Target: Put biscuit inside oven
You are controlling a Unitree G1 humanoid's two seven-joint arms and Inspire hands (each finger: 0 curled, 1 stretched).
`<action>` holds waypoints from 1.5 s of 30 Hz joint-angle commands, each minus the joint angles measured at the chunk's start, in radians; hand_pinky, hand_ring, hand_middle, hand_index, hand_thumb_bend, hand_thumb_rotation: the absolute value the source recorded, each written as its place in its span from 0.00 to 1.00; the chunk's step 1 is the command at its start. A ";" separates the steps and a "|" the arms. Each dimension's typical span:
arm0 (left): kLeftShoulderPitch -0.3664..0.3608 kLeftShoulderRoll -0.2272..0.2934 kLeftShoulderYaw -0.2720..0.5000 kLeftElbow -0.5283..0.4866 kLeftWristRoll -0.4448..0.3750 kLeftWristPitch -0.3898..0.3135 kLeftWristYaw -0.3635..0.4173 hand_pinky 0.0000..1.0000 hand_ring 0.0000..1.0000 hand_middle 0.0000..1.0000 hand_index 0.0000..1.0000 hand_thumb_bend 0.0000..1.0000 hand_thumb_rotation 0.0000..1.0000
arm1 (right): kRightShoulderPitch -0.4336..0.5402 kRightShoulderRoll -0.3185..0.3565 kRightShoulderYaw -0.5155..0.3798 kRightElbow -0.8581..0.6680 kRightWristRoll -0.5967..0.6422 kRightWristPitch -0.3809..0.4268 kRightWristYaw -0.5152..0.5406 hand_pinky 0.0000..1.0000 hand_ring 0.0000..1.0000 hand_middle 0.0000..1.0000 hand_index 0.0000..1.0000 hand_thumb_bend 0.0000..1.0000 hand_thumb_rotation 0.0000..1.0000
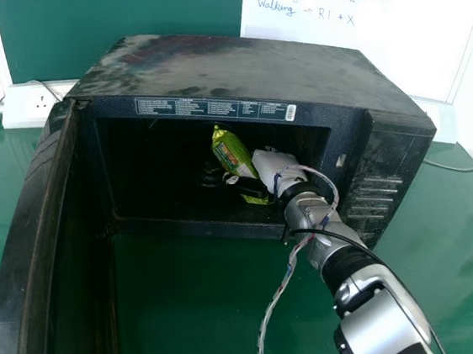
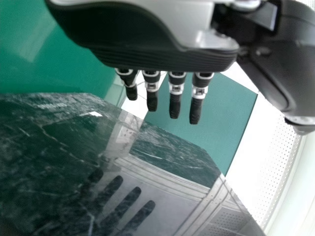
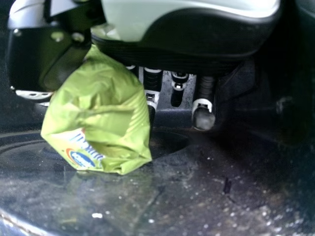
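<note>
In the head view, bright light is making the smooth white board [image 1: 375, 44] glow. A pale shine is spreading over the top of the big black microwave oven [image 1: 233, 67], but its inside is looking very dark. The crinkly green biscuit packet [image 1: 232, 150] is standing out in that gloom. The silver metal robot arm [image 1: 375, 331] is gleaming. In the left wrist view, a glossy dark panel with thin pale lines [image 2: 44, 147] is working like a mirror, showing black finger-shaped reflections [image 2: 127, 201]. In the right wrist view, light is catching the packet's folds, and shadows are darkening the oven.
</note>
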 commanded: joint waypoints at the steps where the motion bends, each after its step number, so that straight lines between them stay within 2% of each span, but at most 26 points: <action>1: -0.014 -0.011 0.006 0.028 0.048 -0.049 -0.020 0.86 0.86 0.92 0.91 0.93 1.00 | -0.021 0.003 -0.002 0.008 0.009 0.002 0.012 0.08 0.00 0.49 0.48 0.51 0.00; 2: -0.021 -0.016 0.008 0.038 0.073 -0.068 -0.019 0.86 0.86 0.92 0.91 0.93 1.00 | -0.020 0.002 -0.005 0.008 0.012 0.001 0.012 0.10 0.03 0.49 0.48 0.51 0.00; 4: -0.045 -0.025 0.005 0.070 0.102 -0.110 -0.030 0.86 0.87 0.92 0.91 0.92 1.00 | -0.020 0.002 -0.007 0.007 0.016 -0.001 0.014 0.16 0.15 0.56 0.49 0.50 0.05; 6: -0.051 -0.036 0.002 0.083 0.121 -0.130 -0.022 0.87 0.87 0.92 0.91 0.92 1.00 | -0.020 0.003 -0.008 0.007 0.019 -0.001 0.016 0.28 0.47 0.72 0.49 0.50 0.07; 7: -0.054 -0.050 0.001 0.088 0.153 -0.149 -0.012 0.87 0.87 0.92 0.91 0.92 1.00 | -0.019 0.003 -0.008 0.007 0.021 -0.001 0.016 0.34 0.60 0.78 0.50 0.50 0.08; 8: -0.057 -0.064 0.001 0.094 0.186 -0.171 -0.005 0.87 0.87 0.92 0.92 0.92 1.00 | -0.019 0.003 -0.006 0.006 0.020 -0.002 0.016 0.43 0.72 0.85 0.68 0.55 0.34; 9: -0.060 -0.077 0.000 0.101 0.215 -0.192 0.002 0.87 0.87 0.92 0.92 0.92 1.00 | -0.019 0.003 -0.006 0.006 0.021 -0.003 0.015 0.48 0.80 0.89 0.77 0.57 0.48; 11: -0.062 -0.092 -0.004 0.104 0.268 -0.219 0.016 0.87 0.87 0.91 0.91 0.91 1.00 | -0.019 0.003 -0.007 0.005 0.022 -0.006 0.013 0.60 0.92 0.97 0.91 0.62 0.70; 12: -0.064 -0.094 -0.005 0.109 0.283 -0.232 0.018 0.87 0.87 0.91 0.91 0.91 1.00 | -0.018 0.002 -0.006 0.005 0.020 -0.007 0.010 0.65 0.95 0.98 0.94 0.66 0.76; 14: -0.074 -0.094 -0.005 0.123 0.309 -0.261 0.016 0.86 0.87 0.91 0.91 0.91 1.00 | -0.017 0.002 -0.005 0.004 0.019 -0.010 0.006 0.74 0.99 1.00 0.99 0.73 0.84; 18: -0.088 -0.099 -0.008 0.142 0.355 -0.305 0.026 0.86 0.86 0.92 0.91 0.92 1.00 | -0.015 0.000 -0.006 0.004 0.020 -0.015 0.001 0.85 1.00 1.00 1.00 0.78 0.91; 23: -0.086 -0.097 -0.022 0.147 0.383 -0.322 0.044 0.86 0.85 0.91 0.91 0.92 1.00 | -0.012 -0.001 -0.006 0.003 0.021 -0.019 -0.004 0.93 1.00 1.00 1.00 0.84 0.99; 27: -0.085 -0.086 -0.031 0.150 0.379 -0.331 0.042 0.87 0.86 0.92 0.91 0.91 1.00 | -0.011 -0.003 -0.006 0.001 0.021 -0.026 -0.004 0.98 1.00 1.00 1.00 0.86 1.00; 45: -0.078 -0.050 -0.041 0.151 0.360 -0.312 0.057 0.84 0.84 0.89 0.89 0.92 1.00 | 0.017 -0.053 -0.003 -0.022 0.027 -0.104 -0.084 1.00 1.00 1.00 1.00 0.84 1.00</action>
